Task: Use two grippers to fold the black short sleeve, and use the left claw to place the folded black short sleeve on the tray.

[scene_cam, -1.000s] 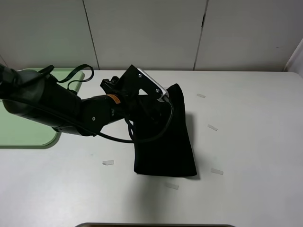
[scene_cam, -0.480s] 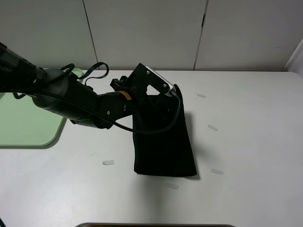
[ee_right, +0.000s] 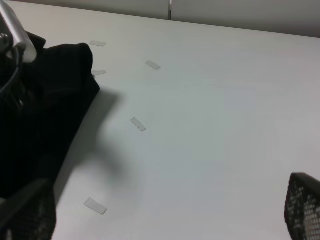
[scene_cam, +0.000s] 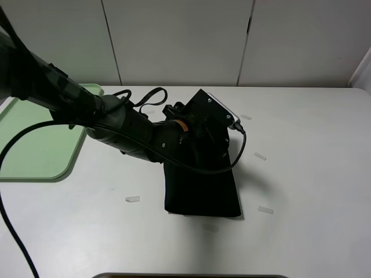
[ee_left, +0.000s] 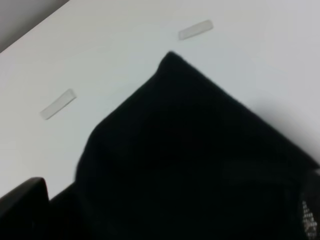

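The black short sleeve [scene_cam: 203,185] lies folded into a long, narrow bundle near the middle of the white table [scene_cam: 313,174]. Its long axis runs from the table's far side toward the near edge, leaning a little to the right as it comes nearer. The near end is a squared-off edge, slightly wider than the rest; the far end sits under the left arm [scene_cam: 116,124] and is hidden in the high view. In the left wrist view one corner of the fabric [ee_left: 172,62] points out over bare table, between two small pale tape strips [ee_left: 196,29].

The tray [scene_cam: 35,145] lies well to the left of the shirt, at the table's left edge, with nothing visible on it; the left arm passes over its right corner.

The left gripper [scene_cam: 211,124] hangs over the far half of the shirt, reaching in from the tray side. Its fingertips barely show against the black cloth; the jaws stand wide, and whether they touch the fabric I cannot tell.

The right gripper [ee_right: 165,220] is off to the right of the shirt, over bare table, its two fingers [ee_right: 302,202] spread wide with nothing between them. More tape strips [scene_cam: 265,209] lie scattered around the shirt.
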Controlling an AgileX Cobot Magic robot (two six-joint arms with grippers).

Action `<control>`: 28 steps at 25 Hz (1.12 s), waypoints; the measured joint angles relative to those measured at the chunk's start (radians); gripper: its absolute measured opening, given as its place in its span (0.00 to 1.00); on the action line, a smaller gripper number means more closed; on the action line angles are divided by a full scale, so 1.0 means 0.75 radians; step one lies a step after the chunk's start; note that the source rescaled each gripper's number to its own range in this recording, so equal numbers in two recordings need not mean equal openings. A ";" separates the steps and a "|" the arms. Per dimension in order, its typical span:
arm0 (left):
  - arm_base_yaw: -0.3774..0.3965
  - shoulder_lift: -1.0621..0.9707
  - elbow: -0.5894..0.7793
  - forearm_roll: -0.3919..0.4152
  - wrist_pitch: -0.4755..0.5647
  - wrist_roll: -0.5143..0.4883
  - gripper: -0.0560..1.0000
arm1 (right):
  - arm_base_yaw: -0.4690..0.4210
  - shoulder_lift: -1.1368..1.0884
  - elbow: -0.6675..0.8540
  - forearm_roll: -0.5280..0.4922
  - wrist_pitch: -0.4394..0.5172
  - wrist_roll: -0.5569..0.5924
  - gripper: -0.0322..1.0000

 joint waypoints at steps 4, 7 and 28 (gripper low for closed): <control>-0.010 0.025 -0.019 0.024 0.000 -0.061 1.00 | 0.000 0.000 0.000 0.000 0.000 0.000 1.00; -0.010 0.041 -0.020 0.046 -0.003 -0.086 1.00 | 0.000 0.000 0.000 0.000 0.000 0.000 1.00; -0.011 -0.213 -0.021 -0.051 0.102 -0.144 1.00 | 0.000 0.000 0.000 0.000 0.000 0.000 1.00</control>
